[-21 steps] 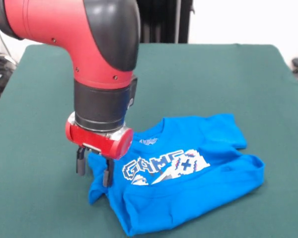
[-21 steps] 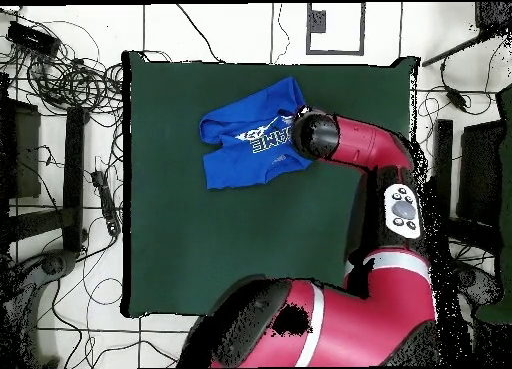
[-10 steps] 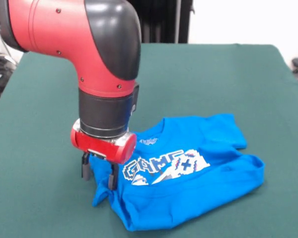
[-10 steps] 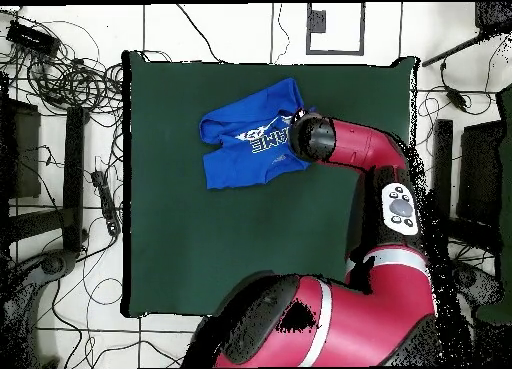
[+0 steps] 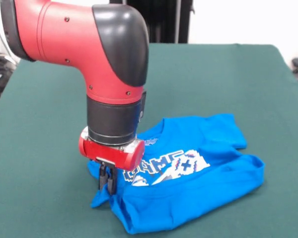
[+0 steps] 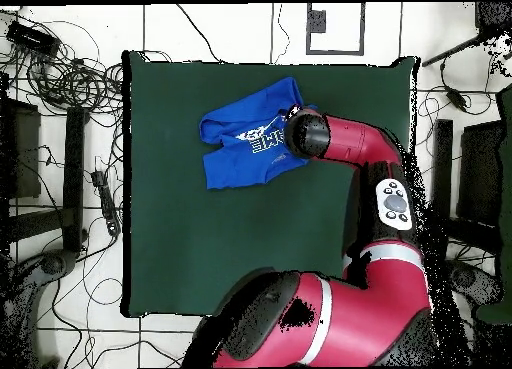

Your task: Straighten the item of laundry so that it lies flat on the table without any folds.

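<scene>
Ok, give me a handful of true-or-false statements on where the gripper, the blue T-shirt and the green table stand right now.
1. The bright blue short-sleeved T-shirt lies fully flat. False: it is bunched, with folds and a sleeve doubled over.
2. The red and black arm's gripper is down at the shirt's edge with its jaws close together on the cloth. True.
3. The printed side of the shirt faces up. True: white pixel lettering shows.
4. The shirt hangs over the edge of the dark green felt table. False: it lies wholly on the table, as the overhead view shows.
5. The gripper is raised high above the shirt. False: it is down at the cloth.
</scene>
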Robot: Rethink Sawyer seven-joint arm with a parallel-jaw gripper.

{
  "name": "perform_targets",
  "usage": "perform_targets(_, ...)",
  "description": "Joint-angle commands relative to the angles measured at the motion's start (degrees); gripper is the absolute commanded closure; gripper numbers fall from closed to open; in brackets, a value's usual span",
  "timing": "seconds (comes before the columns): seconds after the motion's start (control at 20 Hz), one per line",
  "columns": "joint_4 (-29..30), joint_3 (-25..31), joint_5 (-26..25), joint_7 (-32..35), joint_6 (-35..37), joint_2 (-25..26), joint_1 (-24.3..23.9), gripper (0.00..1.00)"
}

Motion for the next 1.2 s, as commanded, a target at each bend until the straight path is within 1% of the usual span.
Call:
perform_targets(0.05,3.9,6.3,-1.2,-2.3,1.6,2.7,0.4,1.0)
perform_targets(0.25,4.8,6.6,-0.8,-1.9,2.2,1.8,0.5,1.0)
perform_targets(0.45,5.4,5.4,-0.3,-0.6,4.0,0.2,1.6,1.0)
perform_targets(0.75,10.2,1.5,1.3,4.8,8.8,-7.2,5.7,1.0)
perform_targets(0.85,10.4,-0.3,1.7,6.8,10.6,-8.8,7.6,1.0)
perform_targets(0.95,9.1,-4.2,1.3,10.4,12.3,-9.5,11.0,1.0)
perform_targets(1.1,6.4,-9.7,1.1,15.3,15.3,-9.0,15.7,1.0)
perform_targets(1.2,4.7,-12.1,1.7,17.5,17.1,-8.3,18.0,1.0)
